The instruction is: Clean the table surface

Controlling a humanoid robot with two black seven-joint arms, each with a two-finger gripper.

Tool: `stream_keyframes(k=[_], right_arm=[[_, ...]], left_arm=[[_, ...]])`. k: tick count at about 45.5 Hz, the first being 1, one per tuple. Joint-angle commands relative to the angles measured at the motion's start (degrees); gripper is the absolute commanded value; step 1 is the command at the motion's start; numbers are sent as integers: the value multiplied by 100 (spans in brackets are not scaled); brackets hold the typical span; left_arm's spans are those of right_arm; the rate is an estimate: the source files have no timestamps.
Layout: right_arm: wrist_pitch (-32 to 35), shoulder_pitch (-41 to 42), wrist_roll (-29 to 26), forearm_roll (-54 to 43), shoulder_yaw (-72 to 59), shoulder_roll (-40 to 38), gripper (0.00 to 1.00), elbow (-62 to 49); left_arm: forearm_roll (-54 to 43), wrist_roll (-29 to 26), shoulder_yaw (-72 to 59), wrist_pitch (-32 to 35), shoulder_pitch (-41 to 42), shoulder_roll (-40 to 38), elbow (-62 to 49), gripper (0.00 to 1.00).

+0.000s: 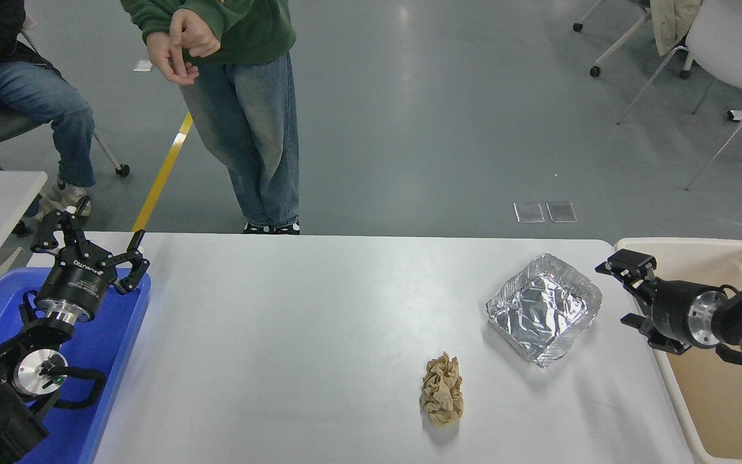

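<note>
Head view: right hand (625, 290) spread, empty, over the bin (719, 412).
Left hand (91, 248): spread, parked.
Risk: foil tray (543, 308) could crumple or skid across the tabletop (294, 335) if gripped off-centre.

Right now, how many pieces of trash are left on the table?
2. A foil tray sits at the right end, near the right hand. A crumpled brown paper lies nearer the front edge, left of the tray. Nothing seems hidden.

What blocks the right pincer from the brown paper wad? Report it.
The foil tray. The right pincer hangs open at the table surface edge; the foil tray sits in the direct line, and bare white table leads from it to the crumpled paper wad.
</note>
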Motion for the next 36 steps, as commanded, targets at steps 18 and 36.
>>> stream_keyframes(k=[18, 36], right_arm=[[265, 862, -24, -826, -1352, 1028, 100, -1446], [256, 1056, -6, -931, -1519, 1740, 100, -2017]], left_arm=[[0, 0, 0, 1, 0, 0, 0, 100], [0, 0, 0, 1, 0, 0, 0, 100]])
